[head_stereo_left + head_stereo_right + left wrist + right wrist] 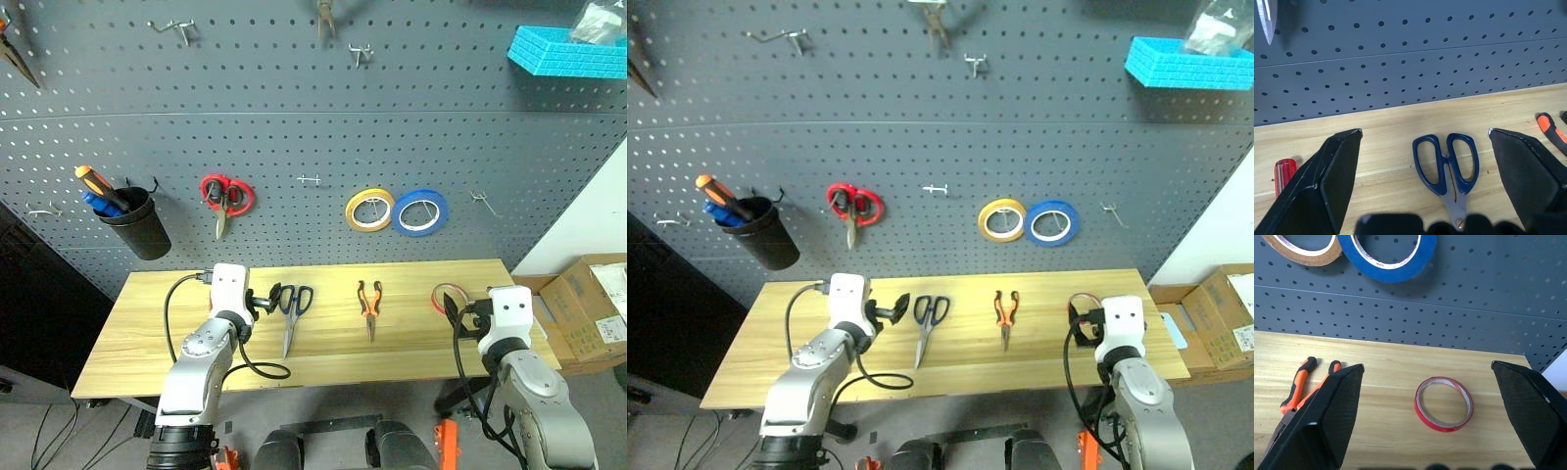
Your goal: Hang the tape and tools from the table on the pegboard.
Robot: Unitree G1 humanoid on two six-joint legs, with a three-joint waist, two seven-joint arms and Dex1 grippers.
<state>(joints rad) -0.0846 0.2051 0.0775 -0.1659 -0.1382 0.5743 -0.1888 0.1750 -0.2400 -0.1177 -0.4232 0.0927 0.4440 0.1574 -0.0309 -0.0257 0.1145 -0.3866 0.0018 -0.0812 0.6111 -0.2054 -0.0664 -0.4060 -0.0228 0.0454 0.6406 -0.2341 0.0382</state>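
Dark grey pegboard behind light wood table, left gripper jaws spread before blue-handled scissors, orange pliers mid-table, red tape lying flat ahead of right gripper, jaws spread

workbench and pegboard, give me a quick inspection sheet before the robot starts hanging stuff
surface: light wood table, all items lying flat on it.
job's things: blue-handled scissors, orange-handled pliers and red tape roll apart from one another on the table; red screwdriver handle at the left gripper's side. Nothing hung yet.
clutter: nothing seen.
grippers: left gripper open, fingers either side of the scissors, not touching; right gripper open, facing the tape.
cables: black cable looping over the table by the left arm.
surroundings: pegboard holds red-handled scissors, yellow roll, blue roll, black cup; cardboard boxes at right.
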